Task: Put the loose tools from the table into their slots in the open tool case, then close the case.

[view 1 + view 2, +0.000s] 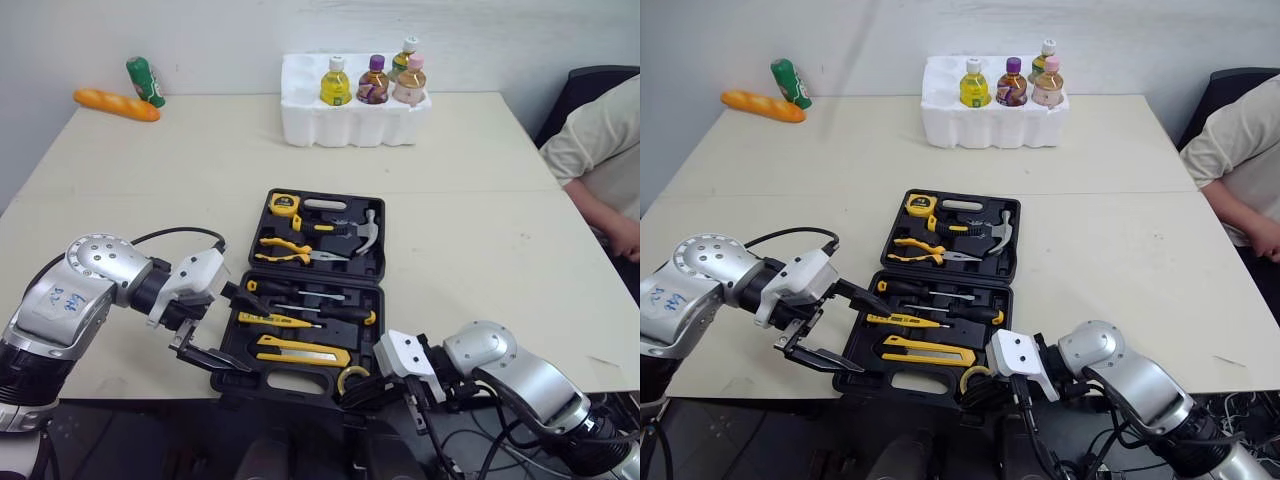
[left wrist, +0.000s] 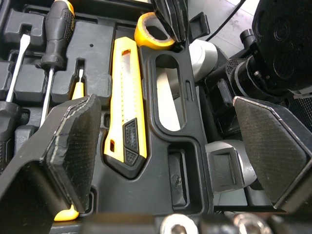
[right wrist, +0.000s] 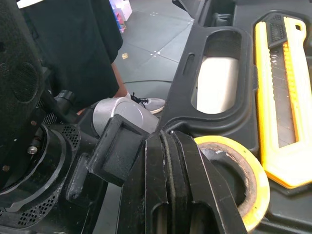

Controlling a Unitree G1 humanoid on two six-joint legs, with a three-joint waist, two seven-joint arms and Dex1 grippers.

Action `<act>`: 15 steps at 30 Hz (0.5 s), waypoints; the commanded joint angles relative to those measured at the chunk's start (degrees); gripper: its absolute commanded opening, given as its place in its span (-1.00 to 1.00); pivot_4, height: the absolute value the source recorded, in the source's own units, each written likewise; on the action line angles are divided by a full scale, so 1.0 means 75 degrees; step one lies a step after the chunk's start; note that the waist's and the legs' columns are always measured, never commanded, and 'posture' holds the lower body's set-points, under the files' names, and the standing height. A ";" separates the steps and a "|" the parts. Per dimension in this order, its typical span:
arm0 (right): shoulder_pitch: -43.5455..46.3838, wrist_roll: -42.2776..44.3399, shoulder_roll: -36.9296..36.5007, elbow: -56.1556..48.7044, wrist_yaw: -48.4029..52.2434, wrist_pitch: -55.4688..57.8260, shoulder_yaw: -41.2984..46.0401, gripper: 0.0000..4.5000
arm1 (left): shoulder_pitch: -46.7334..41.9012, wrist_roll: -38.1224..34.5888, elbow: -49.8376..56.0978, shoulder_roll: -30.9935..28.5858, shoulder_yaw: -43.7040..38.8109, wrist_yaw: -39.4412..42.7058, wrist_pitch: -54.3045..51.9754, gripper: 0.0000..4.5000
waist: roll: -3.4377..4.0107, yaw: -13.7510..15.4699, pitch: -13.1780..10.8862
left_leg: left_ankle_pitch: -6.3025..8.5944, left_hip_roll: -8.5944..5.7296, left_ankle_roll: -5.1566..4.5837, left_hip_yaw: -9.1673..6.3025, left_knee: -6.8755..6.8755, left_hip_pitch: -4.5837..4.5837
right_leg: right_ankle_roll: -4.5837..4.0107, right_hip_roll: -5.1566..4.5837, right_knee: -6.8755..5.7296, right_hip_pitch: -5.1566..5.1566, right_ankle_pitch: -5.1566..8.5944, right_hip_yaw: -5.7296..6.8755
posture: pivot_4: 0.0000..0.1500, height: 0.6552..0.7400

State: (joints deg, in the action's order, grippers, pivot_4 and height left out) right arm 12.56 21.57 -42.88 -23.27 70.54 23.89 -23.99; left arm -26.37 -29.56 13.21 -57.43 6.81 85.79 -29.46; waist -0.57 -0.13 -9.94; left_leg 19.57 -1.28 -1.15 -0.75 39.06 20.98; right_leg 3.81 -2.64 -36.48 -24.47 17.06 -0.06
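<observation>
The black tool case (image 1: 232, 372) lies open near the table's front edge, with a tape measure (image 1: 284, 204), hammer (image 1: 366, 232), pliers (image 1: 285, 250), screwdrivers (image 1: 330, 311) and a yellow utility knife (image 1: 302, 352) in their slots. My left gripper (image 1: 255, 337) hangs open at the case's front left corner, one finger over the tray and one outside it. At the front right, my right gripper (image 1: 365, 392) is shut and empty beside a yellow tape roll (image 3: 243, 195), which sits at the case's front edge beside the handle cut-out (image 3: 217, 83).
A white foam tray (image 1: 300, 125) with several bottles stands at the back of the table. A bread loaf (image 1: 116, 104) and a green bottle (image 1: 146, 80) lie at the back left. A person's arm (image 1: 600, 150) rests at the right edge.
</observation>
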 commanded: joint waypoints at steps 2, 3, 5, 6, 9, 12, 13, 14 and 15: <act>-0.0360 -0.0362 -0.0186 0.0880 -0.0331 0.0490 0.0001 -0.98 | 0.0008 -0.0010 0.0158 -0.0024 -0.0220 -0.0076 0.0104 1.00 | -0.0005 0.0005 0.0004 | 0.0000 0.0000 -0.0001 0.0000 0.0000 -0.0010 | 0.0000 -0.0002 0.0000 0.0010 0.0000 -0.0001 | 1.00 0.92; -0.0383 -0.0166 -0.0171 0.0836 -0.0359 0.0649 0.0137 -0.98 | 0.0014 0.0006 0.0147 -0.0004 -0.0198 -0.0088 0.0129 1.00 | -0.0006 0.0007 0.0005 | 0.0001 0.0000 -0.0002 -0.0001 -0.0001 -0.0017 | 0.0000 -0.0002 0.0000 0.0017 0.0000 -0.0001 | 1.00 0.92; -0.0412 0.0192 -0.0189 0.0659 -0.0396 0.0934 0.0374 -0.98 | 0.0017 0.0039 0.0115 0.0035 -0.0162 -0.0104 0.0185 1.00 | -0.0005 0.0009 0.0004 | 0.0003 0.0000 -0.0004 0.0000 -0.0004 -0.0034 | -0.0001 -0.0004 0.0004 0.0033 0.0001 -0.0002 | 1.00 0.92; -0.0423 0.0323 -0.0201 0.0561 -0.0425 0.1039 0.0470 -0.98 | 0.0014 0.0057 0.0090 0.0060 -0.0145 -0.0111 0.0217 1.00 | -0.0005 0.0012 0.0004 | 0.0005 0.0000 -0.0006 0.0000 -0.0007 -0.0042 | -0.0001 -0.0005 0.0008 0.0041 0.0001 -0.0002 | 1.00 0.92; -0.0427 0.0486 -0.0154 0.0302 -0.0634 0.1006 0.0829 -0.98 | 0.0019 0.0156 -0.0062 0.0196 -0.0085 -0.0188 0.0355 1.00 | -0.0004 0.0021 0.0003 | 0.0010 0.0000 -0.0008 -0.0008 -0.0009 -0.0061 | -0.0002 -0.0006 0.0025 0.0070 0.0001 0.0001 | 1.00 0.92; -0.0341 0.1104 -0.0352 -0.0258 -0.0771 0.1419 0.1654 -0.98 | 0.0063 0.0177 -0.0218 0.0243 -0.0106 -0.0293 0.0268 1.00 | 0.0004 0.0016 -0.0002 | 0.0015 0.0000 -0.0013 -0.0011 -0.0011 -0.0070 | -0.0001 -0.0007 0.0040 0.0084 0.0000 0.0003 | 1.00 0.92; -0.0355 0.1428 -0.0502 -0.0468 -0.0783 0.1645 0.2054 -0.98 | 0.0080 0.0185 -0.0357 0.0225 -0.0196 -0.0356 0.0237 1.00 | 0.0013 0.0018 -0.0007 | 0.0018 0.0000 -0.0016 -0.0009 -0.0011 -0.0069 | 0.0000 -0.0009 0.0042 0.0084 0.0000 0.0002 | 1.00 0.92; -0.0411 0.1698 -0.0688 -0.0655 -0.0811 0.1830 0.2493 -0.98 | 0.0084 0.0206 -0.0589 0.0207 -0.0330 -0.0460 0.0208 1.00 | 0.0019 0.0021 -0.0011 | 0.0020 -0.0001 -0.0019 -0.0009 -0.0010 -0.0066 | 0.0002 -0.0011 0.0045 0.0084 -0.0001 0.0002 | 1.00 0.92; -0.0470 0.1849 -0.0839 -0.0781 -0.0847 0.1933 0.2817 -0.98 | 0.0075 0.0245 -0.0828 0.0203 -0.0428 -0.0564 0.0204 1.00 | 0.0023 0.0024 -0.0013 | 0.0020 -0.0001 -0.0019 -0.0010 -0.0011 -0.0063 | 0.0003 -0.0011 0.0051 0.0083 -0.0002 0.0003 | 1.00 0.92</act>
State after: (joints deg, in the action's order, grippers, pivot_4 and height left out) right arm 9.41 31.92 -47.72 -25.42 64.64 36.75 -8.36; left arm -25.87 -28.14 9.33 -55.50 6.45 82.85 -27.77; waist -0.40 0.05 -10.04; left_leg 19.72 -1.29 -1.30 -0.83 38.93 20.52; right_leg 3.84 -2.72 -36.08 -23.86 17.04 -0.02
